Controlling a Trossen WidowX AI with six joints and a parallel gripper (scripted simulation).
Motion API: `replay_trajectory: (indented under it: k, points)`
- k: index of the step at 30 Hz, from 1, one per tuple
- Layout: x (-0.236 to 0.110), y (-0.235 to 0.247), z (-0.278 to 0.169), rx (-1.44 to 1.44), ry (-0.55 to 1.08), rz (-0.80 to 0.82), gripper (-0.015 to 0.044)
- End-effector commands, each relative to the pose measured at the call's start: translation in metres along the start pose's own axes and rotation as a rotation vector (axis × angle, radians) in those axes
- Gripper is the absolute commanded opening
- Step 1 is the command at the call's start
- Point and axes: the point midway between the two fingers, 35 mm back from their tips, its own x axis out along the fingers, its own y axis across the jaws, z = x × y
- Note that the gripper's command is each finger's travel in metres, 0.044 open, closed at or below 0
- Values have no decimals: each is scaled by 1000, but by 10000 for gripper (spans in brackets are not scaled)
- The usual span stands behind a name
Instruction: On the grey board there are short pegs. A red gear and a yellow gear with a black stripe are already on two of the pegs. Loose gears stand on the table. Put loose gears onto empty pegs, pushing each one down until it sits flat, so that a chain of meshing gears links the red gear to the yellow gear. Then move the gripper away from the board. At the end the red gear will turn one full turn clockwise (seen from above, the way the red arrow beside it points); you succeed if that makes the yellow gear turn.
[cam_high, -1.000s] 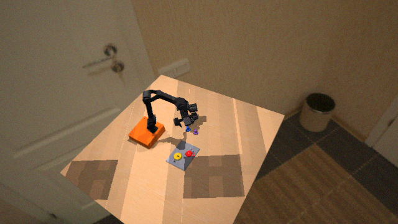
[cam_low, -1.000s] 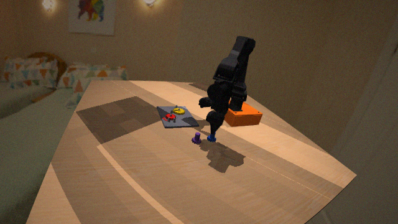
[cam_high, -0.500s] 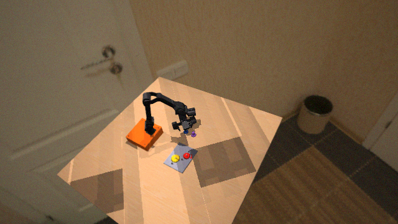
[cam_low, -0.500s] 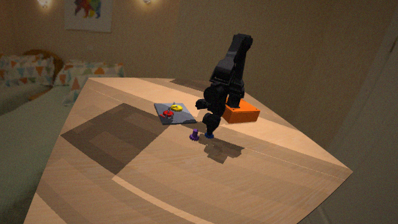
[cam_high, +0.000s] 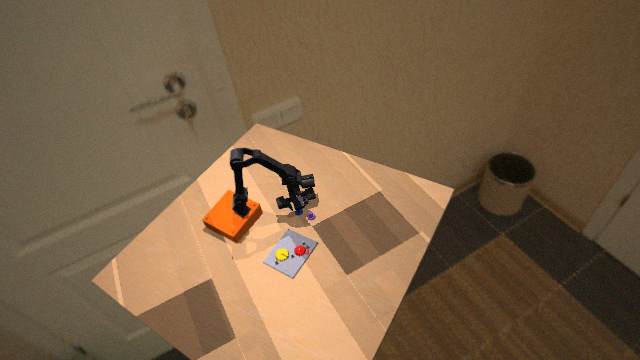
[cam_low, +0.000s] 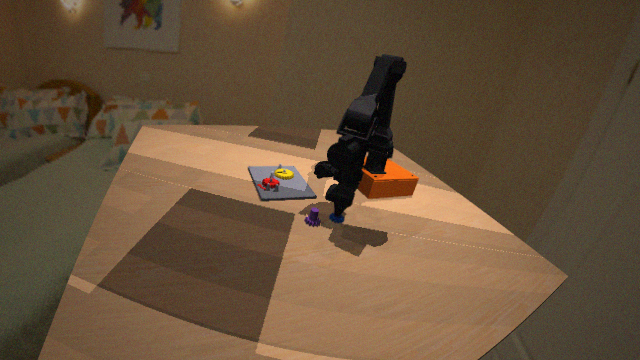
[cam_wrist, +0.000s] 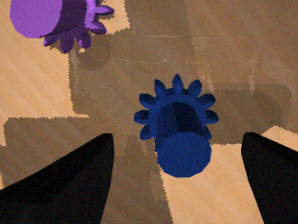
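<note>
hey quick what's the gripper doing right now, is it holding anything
Gripper: open around the blue gear, fingers not touching it, holding nothing.

Table (cam_high: 260, 300) (cam_low: 200, 305): wood look, plank grain, matt. Blue gear (cam_high: 298, 212) (cam_low: 337, 218) (cam_wrist: 184, 154): smooth, plastic-looking, matt. Purple gear (cam_high: 311, 215) (cam_low: 313, 217) (cam_wrist: 35, 17): likewise. Arm base (cam_high: 220, 218) (cam_low: 390, 187): smooth, plastic-looking.
</note>
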Motion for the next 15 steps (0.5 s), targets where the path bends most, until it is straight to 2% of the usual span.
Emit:
replay_trajectory:
  k: [1,5,11,12,15]
  points:
    - [1,-1,1,-2,-6,-3,177]
    - [1,-1,1,-2,-6,-3,72]
    - [1,-1,1,-2,-6,-3,32]
    - [1,-1,1,-2,-6,-3,6]
    - [-3,0,1,-1,-6,-3,0]
